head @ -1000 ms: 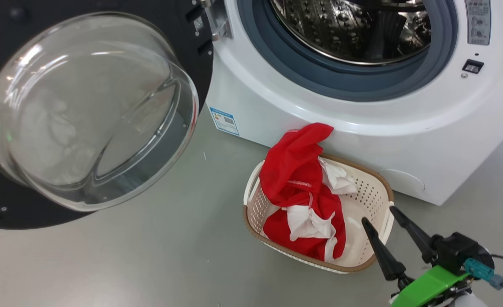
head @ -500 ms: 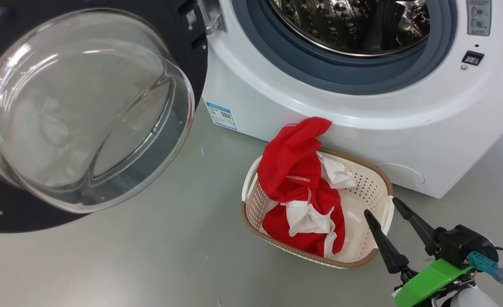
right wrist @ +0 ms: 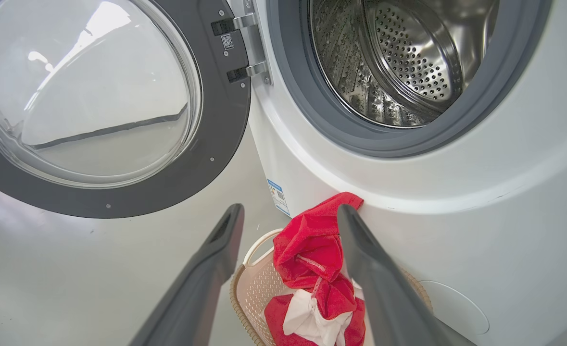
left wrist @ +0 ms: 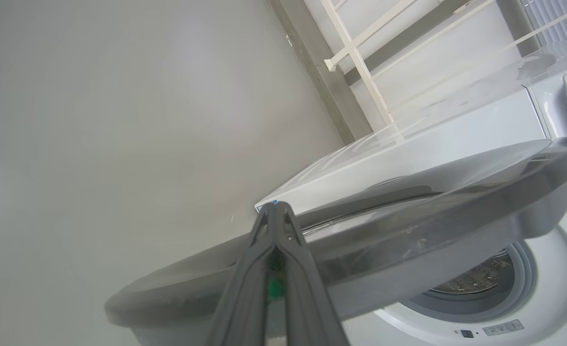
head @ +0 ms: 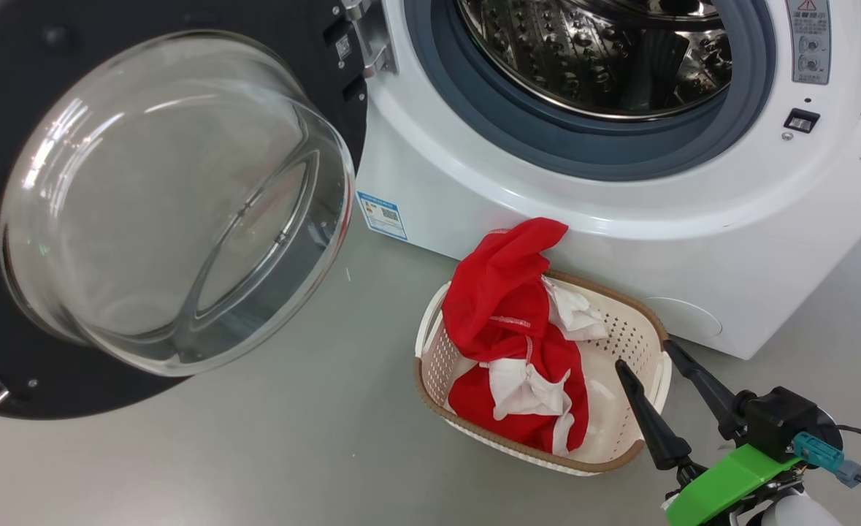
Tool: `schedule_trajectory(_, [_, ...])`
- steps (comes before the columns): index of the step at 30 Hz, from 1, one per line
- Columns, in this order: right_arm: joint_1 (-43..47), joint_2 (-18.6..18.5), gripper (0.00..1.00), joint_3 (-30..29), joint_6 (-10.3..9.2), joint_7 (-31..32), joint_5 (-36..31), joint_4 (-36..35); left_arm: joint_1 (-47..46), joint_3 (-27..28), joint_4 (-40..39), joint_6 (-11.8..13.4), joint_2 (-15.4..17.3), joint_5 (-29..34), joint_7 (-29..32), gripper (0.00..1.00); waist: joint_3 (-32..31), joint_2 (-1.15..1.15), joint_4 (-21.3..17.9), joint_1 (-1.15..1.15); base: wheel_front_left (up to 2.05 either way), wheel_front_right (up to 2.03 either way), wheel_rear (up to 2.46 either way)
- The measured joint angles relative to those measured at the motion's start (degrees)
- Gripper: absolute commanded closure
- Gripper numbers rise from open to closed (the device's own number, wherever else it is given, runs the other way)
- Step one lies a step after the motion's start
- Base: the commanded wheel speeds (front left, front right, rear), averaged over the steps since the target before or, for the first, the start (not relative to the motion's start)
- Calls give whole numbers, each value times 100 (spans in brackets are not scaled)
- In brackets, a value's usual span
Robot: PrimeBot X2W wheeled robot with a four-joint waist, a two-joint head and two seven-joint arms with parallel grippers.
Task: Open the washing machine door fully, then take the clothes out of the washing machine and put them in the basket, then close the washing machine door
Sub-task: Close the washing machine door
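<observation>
My left gripper point(left wrist: 275, 206) is pinched shut with its tips against the outer side of the washing machine door point(left wrist: 432, 187); I cannot tell whether they touch it. My right gripper point(head: 643, 353) is spread wide and empty, over the right end of the basket point(head: 437, 358). The red and white jerseys point(head: 503, 292) are heaped in that basket, 1 red corner leaning on the washing machine point(head: 620, 212) front.

As I judge it, closing is the step in hand. I would push the rim well out from the hinge, follow its arc, and first tuck that red corner clear.

The left wrist view gives the door edge-on. The right wrist view looks deep into the drum point(right wrist: 408, 62), bare steel as far as I see; the head view shows its lower part.
</observation>
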Motion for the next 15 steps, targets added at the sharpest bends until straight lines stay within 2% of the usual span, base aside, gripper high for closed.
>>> schedule_trajectory(11, [16, 138, 0, -21, 0, 0, 1, 1, 437, -132, -604, 0, 58, -357, 797, 100, -226, 0, -46, 0, 0, 0, 0])
schedule_trajectory(15, [23, 152, 0, -44, 0, 0, 1, 1, 600, -330, -918, -1, -111, -558, 1161, 100, -299, 0, -62, 0, 0, 0, 0])
